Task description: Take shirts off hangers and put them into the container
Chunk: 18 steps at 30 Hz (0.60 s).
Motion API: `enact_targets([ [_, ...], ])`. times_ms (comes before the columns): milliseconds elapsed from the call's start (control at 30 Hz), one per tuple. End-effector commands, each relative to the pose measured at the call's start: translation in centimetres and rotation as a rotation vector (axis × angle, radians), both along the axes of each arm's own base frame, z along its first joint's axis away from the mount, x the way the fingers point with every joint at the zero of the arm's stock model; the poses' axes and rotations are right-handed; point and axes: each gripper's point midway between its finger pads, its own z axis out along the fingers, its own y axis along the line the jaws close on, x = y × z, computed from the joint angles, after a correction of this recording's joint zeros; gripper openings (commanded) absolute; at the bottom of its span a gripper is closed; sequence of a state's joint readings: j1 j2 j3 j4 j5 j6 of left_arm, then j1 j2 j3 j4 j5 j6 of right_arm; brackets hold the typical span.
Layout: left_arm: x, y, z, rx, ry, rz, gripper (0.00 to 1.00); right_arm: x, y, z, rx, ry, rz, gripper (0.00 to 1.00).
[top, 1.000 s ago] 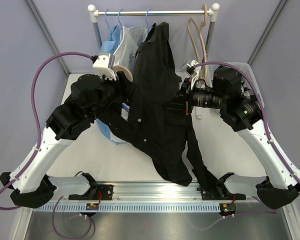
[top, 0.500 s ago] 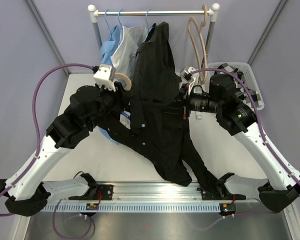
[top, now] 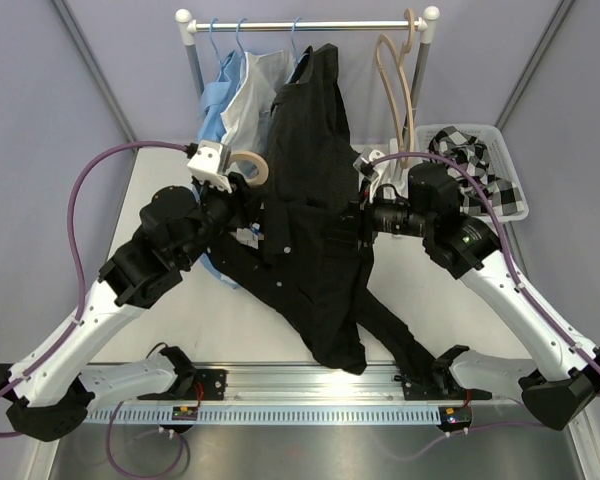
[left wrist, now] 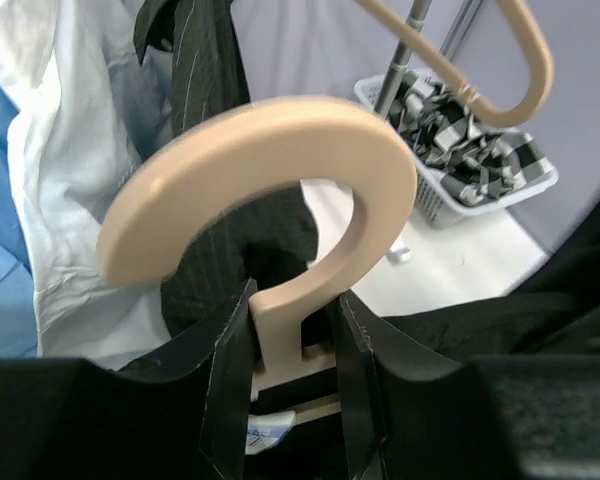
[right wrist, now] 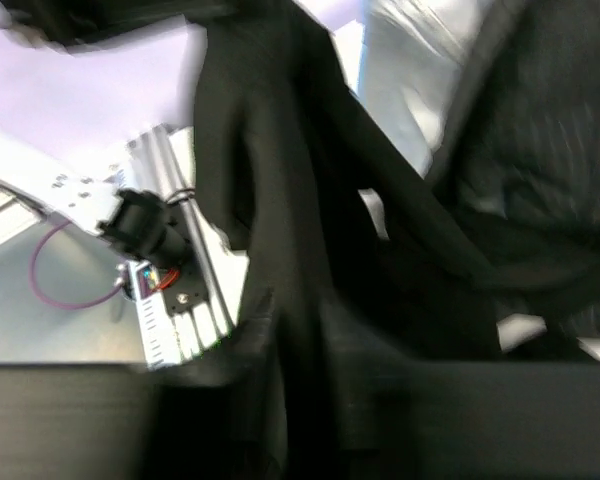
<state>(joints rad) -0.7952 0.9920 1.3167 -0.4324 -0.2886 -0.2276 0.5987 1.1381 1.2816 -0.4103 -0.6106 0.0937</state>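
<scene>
Two hands at work on one shirt. My left hand [left wrist: 294, 340] is clenched on the hanger [left wrist: 280, 150] at its thin neck, one finger on each side. The black shirt [top: 310, 250] hangs from it, below and right of this hand, spread over the desk [top: 210, 320] and trailing towards the near edge. My right hand [top: 355, 222] is pushed into the cloth opposite the left. I cannot tell whether it is released or grasping. The basket [top: 520, 212] lies right of and beyond my right hand, well apart from the black shirt, with a checked shirt [top: 470, 160] already in it.

Risks, as I judge them:
- The narrow neck may twist between my left fingers under the shirt's weight.
- The collar may catch on the hanger's shoulders when I pull.
- The trailing cloth may drag or slide off the desk.

Hidden or unclear:
- My right fingers are buried in cloth, and that wrist view is blurred.
- The hanger's shoulders are inside the shirt.
- Whether the shirt is buttoned cannot be made out.
</scene>
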Motion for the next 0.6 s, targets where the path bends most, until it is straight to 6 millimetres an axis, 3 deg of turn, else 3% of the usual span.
enact_targets([
  [0,-0.5,0.8,8.3,-0.252,-0.220,0.018,0.00,0.6,-0.9,-2.2,-0.072,0.039,-0.069,0.52],
  [67,-0.3,0.6,7.7,-0.238,-0.217,0.018,0.00,0.6,-1.5,-1.1,-0.073,0.026,-0.099,0.67],
  [100,0.0,0.3,7.0,-0.225,-0.207,0.019,0.00,0.6,-1.8,0.7,-0.055,-0.007,-0.114,0.70],
  [167,0.3,0.2,6.5,-0.226,-0.203,0.028,0.00,0.8,-2.9,2.1,-0.073,-0.035,-0.175,0.75],
  [200,0.5,0.0,5.9,-0.217,-0.194,0.028,0.00,1.1,-3.5,4.1,-0.058,-0.076,-0.217,0.76],
  [300,1.2,-0.5,4.9,-0.200,-0.174,0.037,0.00,1.1,-4.7,6.9,-0.048,-0.131,-0.292,0.77],
  [433,2.3,-1.5,3.8,-0.182,-0.147,0.045,0.00,1.1,-5.5,9.1,-0.011,-0.169,-0.365,0.79],
  [567,2.8,-1.5,3.6,-0.184,-0.159,0.063,0.00,2.6,-7.2,8.5,-0.040,-0.189,-0.488,0.91],
])
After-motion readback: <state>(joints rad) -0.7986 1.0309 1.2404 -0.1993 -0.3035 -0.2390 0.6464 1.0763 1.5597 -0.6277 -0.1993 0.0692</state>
